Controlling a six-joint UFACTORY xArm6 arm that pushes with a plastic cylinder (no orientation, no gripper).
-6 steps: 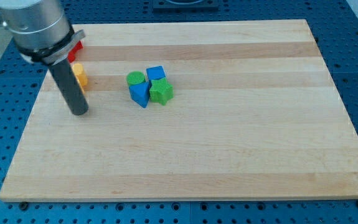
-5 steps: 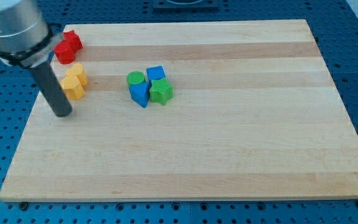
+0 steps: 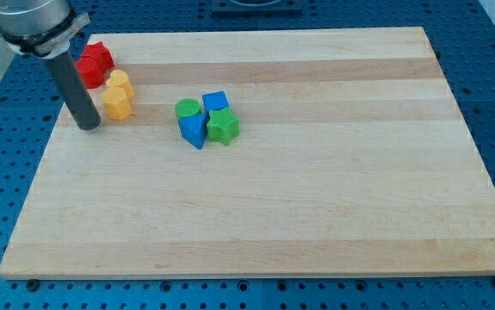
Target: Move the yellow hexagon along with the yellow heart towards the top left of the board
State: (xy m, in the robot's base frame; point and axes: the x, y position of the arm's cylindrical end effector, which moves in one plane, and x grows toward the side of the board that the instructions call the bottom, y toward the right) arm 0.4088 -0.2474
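Resting on the wooden board (image 3: 316,215), my tip (image 3: 87,126) sits just left of the yellow hexagon (image 3: 117,102), slightly nearer, small gap between. No pincer on this rod, so nothing to open or close. Yellow heart (image 3: 119,81) touches the hexagon's far side. Both lie at the far left of the board. Two red blocks (image 3: 93,64) just beyond, shapes unclear. Mid-board cluster: green cylinder (image 3: 187,108), blue cube (image 3: 216,102), another blue block (image 3: 194,130), green star-like block (image 3: 223,127).
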